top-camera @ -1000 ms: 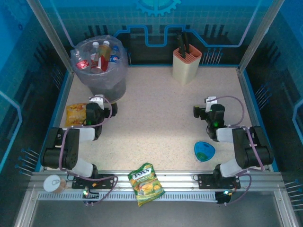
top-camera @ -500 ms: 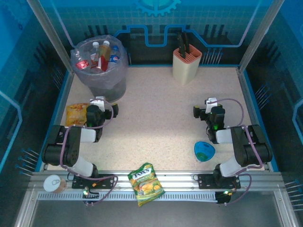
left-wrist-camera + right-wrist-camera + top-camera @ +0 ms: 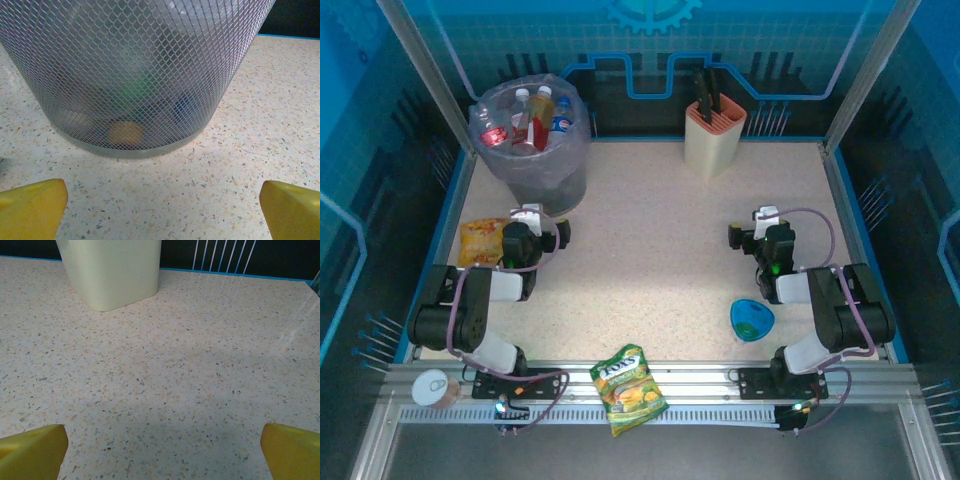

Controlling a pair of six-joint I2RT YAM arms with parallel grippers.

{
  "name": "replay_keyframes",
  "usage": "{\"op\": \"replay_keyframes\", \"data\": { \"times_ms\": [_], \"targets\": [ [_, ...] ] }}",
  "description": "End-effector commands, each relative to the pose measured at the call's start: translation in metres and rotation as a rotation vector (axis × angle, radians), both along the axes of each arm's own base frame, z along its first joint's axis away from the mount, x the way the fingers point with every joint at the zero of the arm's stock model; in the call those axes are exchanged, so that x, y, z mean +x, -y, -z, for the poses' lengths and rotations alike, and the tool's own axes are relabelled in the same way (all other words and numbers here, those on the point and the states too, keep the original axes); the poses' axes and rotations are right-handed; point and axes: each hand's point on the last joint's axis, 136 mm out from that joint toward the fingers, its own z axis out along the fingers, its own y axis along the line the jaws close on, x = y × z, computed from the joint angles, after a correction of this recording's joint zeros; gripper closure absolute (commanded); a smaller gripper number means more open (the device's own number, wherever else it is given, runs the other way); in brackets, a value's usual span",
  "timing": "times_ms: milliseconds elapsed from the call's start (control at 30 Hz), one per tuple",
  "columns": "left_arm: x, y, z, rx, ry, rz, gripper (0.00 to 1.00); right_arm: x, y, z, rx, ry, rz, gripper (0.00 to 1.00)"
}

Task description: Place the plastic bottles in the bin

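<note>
The grey mesh bin, lined with a crinkled clear bag, stands at the table's back left. Several plastic bottles with red, white and blue labels stand inside it. In the left wrist view the bin's mesh wall rises close ahead, with blurred green, blue and orange shapes behind it. My left gripper hovers low over the table just in front of the bin, open and empty, its yellow fingertips wide apart. My right gripper sits low on the right side, open with nothing between its fingertips.
A peach knife holder stands at the back centre, its base also ahead in the right wrist view. A yellow snack bag lies left of the left arm. A blue bowl, a green snack bag and a tin can sit near the front.
The left gripper has drawn back slightly toward its base, away from the bin. The right arm has barely shifted.
</note>
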Motion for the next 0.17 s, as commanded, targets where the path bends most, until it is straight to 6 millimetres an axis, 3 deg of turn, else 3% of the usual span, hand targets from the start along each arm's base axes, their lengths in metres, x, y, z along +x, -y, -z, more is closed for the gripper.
{"op": "replay_keyframes", "data": {
  "times_ms": [0, 133],
  "targets": [
    [0.0009, 0.0053, -0.0037, 0.010, 0.025, 0.032, 0.01, 0.0064, -0.0026, -0.0119, -0.015, 0.044, -0.004, 0.00],
    [0.0013, 0.0052, -0.0040, 0.010, 0.026, 0.031, 0.01, 0.0055, -0.0026, -0.0117, -0.013, 0.047, -0.006, 0.00]
  ]
}}
